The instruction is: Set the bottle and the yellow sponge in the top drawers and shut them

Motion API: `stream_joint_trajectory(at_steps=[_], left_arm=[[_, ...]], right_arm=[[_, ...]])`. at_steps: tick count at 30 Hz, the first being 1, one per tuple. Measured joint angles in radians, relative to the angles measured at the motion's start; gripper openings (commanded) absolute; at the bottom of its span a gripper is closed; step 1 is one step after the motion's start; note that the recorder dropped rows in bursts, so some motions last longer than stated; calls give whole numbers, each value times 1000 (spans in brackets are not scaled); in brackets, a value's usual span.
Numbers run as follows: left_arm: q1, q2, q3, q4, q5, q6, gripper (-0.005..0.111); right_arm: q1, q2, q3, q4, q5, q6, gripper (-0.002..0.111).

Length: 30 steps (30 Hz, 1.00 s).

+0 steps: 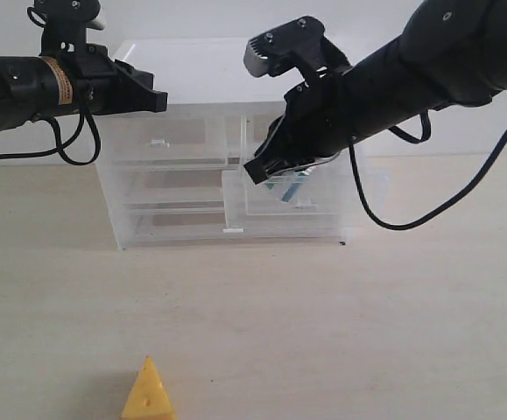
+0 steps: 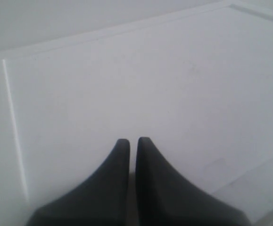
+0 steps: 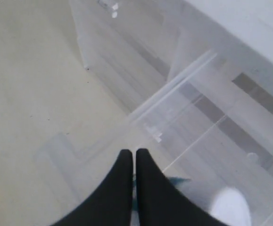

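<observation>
The bottle [image 1: 290, 186] lies tilted inside the right top drawer [image 1: 323, 214], which is pulled out of the clear cabinet [image 1: 183, 83]. In the right wrist view the bottle's teal label [image 3: 179, 182] and white cap [image 3: 231, 208] show just beneath the fingers. My right gripper [image 1: 258, 171] [image 3: 135, 152] hovers shut over that open drawer, holding nothing. The left top drawer [image 1: 161, 144] is pushed in. Above the cabinet's white top [image 2: 127, 80], at its left end, my left gripper [image 1: 155, 101] [image 2: 132, 141] is shut and empty. The yellow sponge [image 1: 148, 395] stands on the table near the front edge.
Two full-width clear drawers [image 1: 170, 219] sit closed below the top ones. The cabinet stands at the back of a light wooden table [image 1: 367, 332]. The right arm's black cable [image 1: 384, 219] hangs beside the open drawer.
</observation>
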Motion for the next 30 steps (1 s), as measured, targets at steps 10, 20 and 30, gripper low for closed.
stream_joint_trajectory(at_steps=[10,20,30], left_arm=[[0,0,0,0,0,0,4],[0,0,0,0,6,0,4],[0,0,-1,0,12,0,4]], right_arm=[[-67,-109,0,-46,46,60,0],[29,-175,0,-220,419,199,0],[160,-169,0,-615,503,718,0]])
